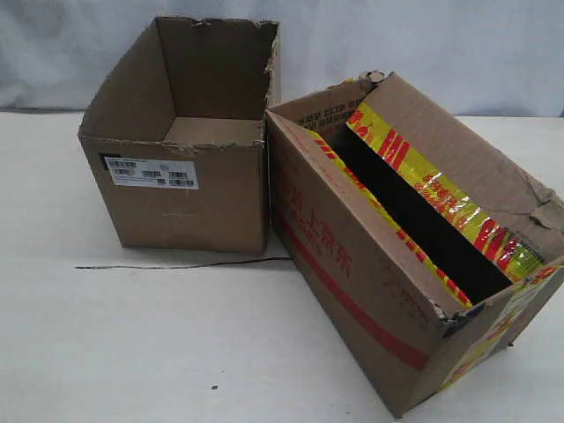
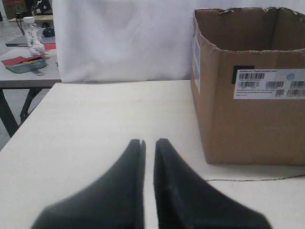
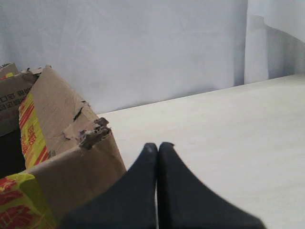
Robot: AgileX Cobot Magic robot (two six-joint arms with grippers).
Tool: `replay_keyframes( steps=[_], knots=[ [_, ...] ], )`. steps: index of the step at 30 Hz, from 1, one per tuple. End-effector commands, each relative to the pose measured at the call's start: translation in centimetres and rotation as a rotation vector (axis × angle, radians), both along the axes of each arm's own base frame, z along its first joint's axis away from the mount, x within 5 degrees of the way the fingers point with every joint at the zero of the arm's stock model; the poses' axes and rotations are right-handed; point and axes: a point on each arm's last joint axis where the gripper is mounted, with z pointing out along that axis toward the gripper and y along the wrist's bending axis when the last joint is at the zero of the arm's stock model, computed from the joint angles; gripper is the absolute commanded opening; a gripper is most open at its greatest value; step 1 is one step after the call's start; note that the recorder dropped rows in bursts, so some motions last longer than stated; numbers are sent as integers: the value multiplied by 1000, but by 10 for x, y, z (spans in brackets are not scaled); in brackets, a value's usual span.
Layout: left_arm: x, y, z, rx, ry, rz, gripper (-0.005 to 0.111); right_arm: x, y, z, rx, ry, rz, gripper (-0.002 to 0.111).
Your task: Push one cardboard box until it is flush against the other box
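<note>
The taped cardboard box (image 1: pixel 397 264), with yellow-and-red tape and a red stripe, sits on the right of the white table, turned at an angle. One far corner of it meets the right side of the plain box (image 1: pixel 189 189), which has a white barcode label (image 1: pixel 152 172); a wedge-shaped gap opens between them toward the front. Neither gripper shows in the exterior view. My left gripper (image 2: pixel 149 141) hovers low over the table, shut with only a thin slit, and the plain box (image 2: pixel 252 124) stands ahead to one side. My right gripper (image 3: pixel 158 145) is shut and empty, close beside the taped box's torn corner (image 3: pixel 71 157).
A thin black line (image 1: pixel 176 264) runs across the tabletop in front of the plain box. A white curtain (image 1: pixel 397 35) hangs behind the table. Another table with a bottle (image 2: pixel 32 36) and clutter stands beyond the table's edge (image 2: pixel 28 119).
</note>
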Motion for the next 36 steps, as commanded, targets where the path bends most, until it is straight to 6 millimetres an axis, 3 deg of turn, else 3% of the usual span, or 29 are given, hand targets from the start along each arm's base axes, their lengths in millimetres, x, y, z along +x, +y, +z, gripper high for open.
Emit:
replay_keyframes(
  steps=[1, 3, 9, 16, 22, 27, 33, 36],
  knots=[
    [0, 0, 1, -5, -16, 0, 0, 0, 0, -1, 0, -1, -3, 0],
    [0, 0, 1, -5, -16, 0, 0, 0, 0, 0, 1, -20, -3, 0],
    [0, 0, 1, -5, -16, 0, 0, 0, 2, 9, 235, -103, 4, 0],
    [0, 0, 1, -5, -16, 0, 0, 0, 0, 17, 241, -189, -6, 0],
    [0, 0, 1, -5, -14, 0, 0, 0, 2, 3, 162, -43, 7, 0],
    [0, 0, 1, -5, -14, 0, 0, 0, 3, 2, 177, -33, 10, 0],
    [0, 0, 1, -5, -14, 0, 0, 11, 7, -6, 160, 104, 43, 0],
    [0, 0, 1, -5, -14, 0, 0, 22, 14, -16, 159, 256, 102, 0]
  ],
)
